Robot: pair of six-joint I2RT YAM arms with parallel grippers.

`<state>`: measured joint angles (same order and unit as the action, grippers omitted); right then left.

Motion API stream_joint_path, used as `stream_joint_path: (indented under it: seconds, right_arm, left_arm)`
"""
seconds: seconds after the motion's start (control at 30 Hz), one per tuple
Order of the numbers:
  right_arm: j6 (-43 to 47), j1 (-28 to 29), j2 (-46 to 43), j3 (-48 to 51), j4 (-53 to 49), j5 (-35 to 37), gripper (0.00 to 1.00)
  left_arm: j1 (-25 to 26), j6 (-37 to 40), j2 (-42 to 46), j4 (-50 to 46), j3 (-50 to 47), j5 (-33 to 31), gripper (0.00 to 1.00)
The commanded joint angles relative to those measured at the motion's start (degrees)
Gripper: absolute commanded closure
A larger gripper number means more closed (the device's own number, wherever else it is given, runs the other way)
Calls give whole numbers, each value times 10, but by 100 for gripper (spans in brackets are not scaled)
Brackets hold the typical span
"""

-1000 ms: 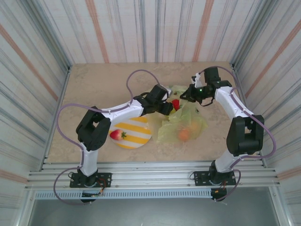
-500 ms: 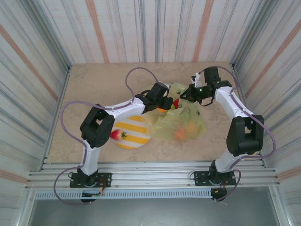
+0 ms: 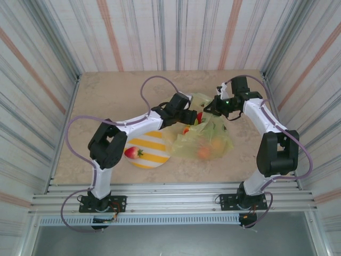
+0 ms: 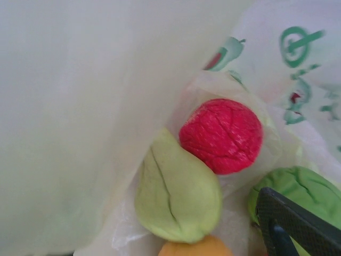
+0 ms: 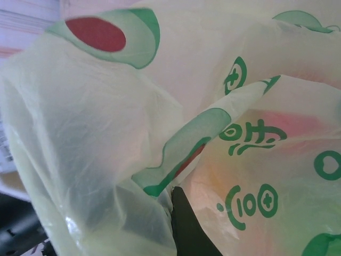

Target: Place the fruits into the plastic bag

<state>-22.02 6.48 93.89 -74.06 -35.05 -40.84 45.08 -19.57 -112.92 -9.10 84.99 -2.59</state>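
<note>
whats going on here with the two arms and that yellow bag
Two robot arms are bagging toy fruit. The right pincer is shut on the edge of the plastic bag, holding its mouth up. The left pincer is at the bag's opening and looks open, with nothing in it. Below it, inside the bag, lie a round red fruit and a pale green fruit, among others. A strawberry-like fruit sits on the striped plate, not yet bagged.

Fruits [image 4: 220, 136] inside the plastic bag [image 3: 184, 146], plate [image 3: 154, 145] with another fruit [image 3: 131, 153] just left of it
</note>
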Motion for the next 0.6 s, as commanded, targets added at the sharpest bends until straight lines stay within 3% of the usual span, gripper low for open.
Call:
stream_joint_path:
  seconds: [0.0,0.37,0.57]
  right_arm:
    - [7,-2,-1,11,-5,-12,100]
    - [8,-7,6,11,-5,-13,100]
    - [9,-7,4,12,-5,-12,100]
  left_arm:
    - [1,-3,66,4,-32,33,13]
    - [-2,-6,232,46,-185,189,14]
    - [-15,-3,343,33,-259,183,13]
